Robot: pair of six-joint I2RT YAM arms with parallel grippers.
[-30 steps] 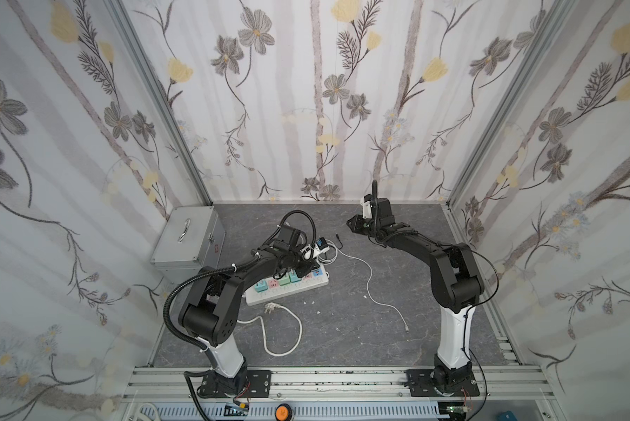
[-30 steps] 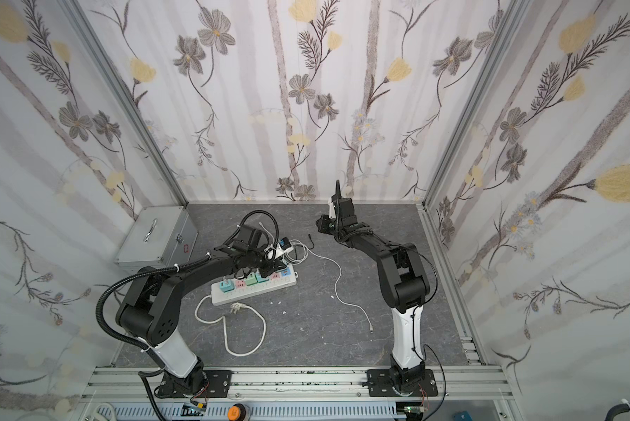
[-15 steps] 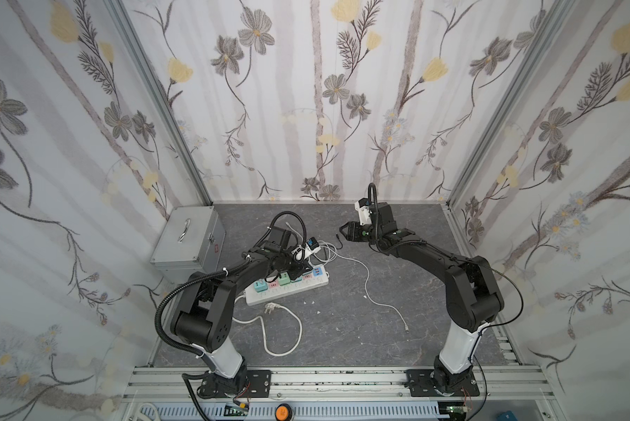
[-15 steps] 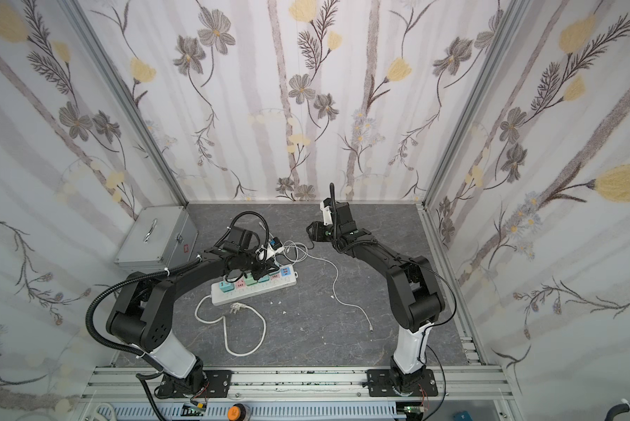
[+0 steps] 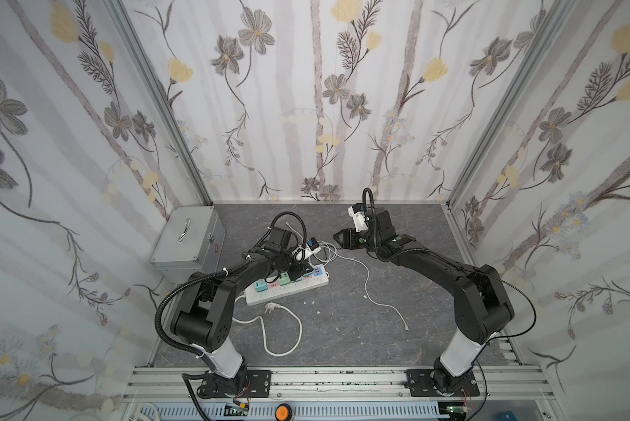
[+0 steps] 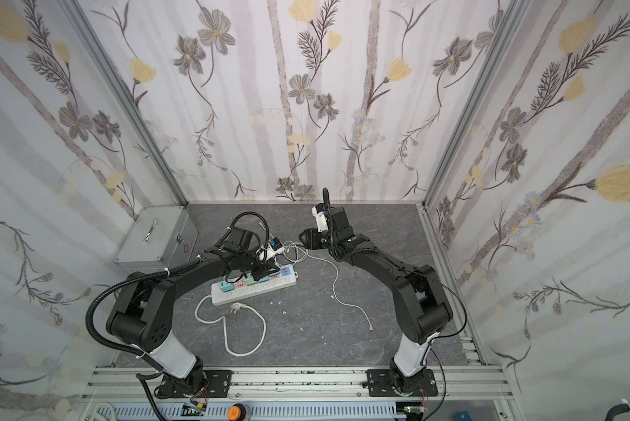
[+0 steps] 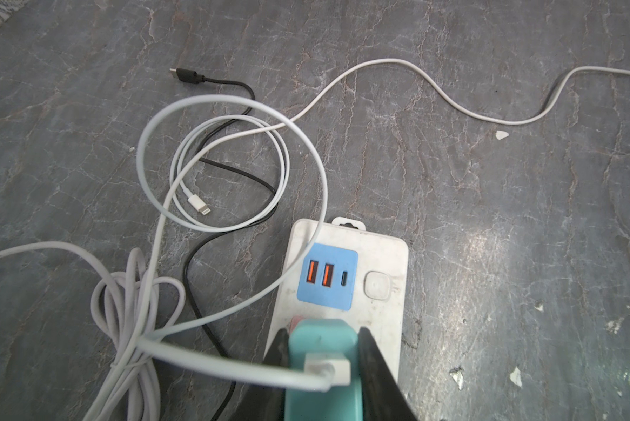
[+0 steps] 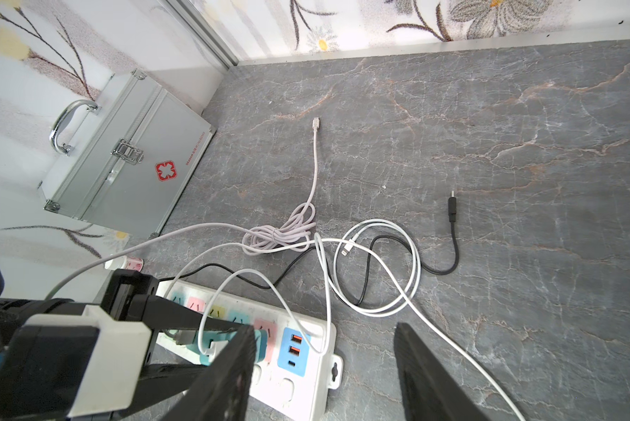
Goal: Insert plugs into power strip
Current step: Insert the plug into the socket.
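Note:
The white power strip (image 5: 322,281) (image 6: 291,280) lies left of the table's middle, with pastel sockets and a blue USB panel (image 7: 327,275) at its end. My left gripper (image 7: 322,332) (image 5: 299,268) is shut on a teal plug (image 7: 324,340), held over the pink socket beside that panel; a white cable trails from the plug. Two more plugs, teal (image 5: 259,286) and green (image 5: 283,280), stand in the strip. My right gripper (image 8: 322,328) (image 5: 337,238) hangs open and holds nothing, above the table just right of the strip's end.
A grey metal box (image 5: 186,237) (image 8: 124,160) stands at the back left wall. Loose white and black cables (image 7: 229,164) coil behind the strip. One white cable (image 5: 368,280) runs out to the right. The strip's thick cord and three-prong plug (image 5: 271,308) lie in front.
My right arm has swung left and down toward the strip's end, and its jaws have spread wider. The left gripper has kept its hold on the teal plug over the strip.

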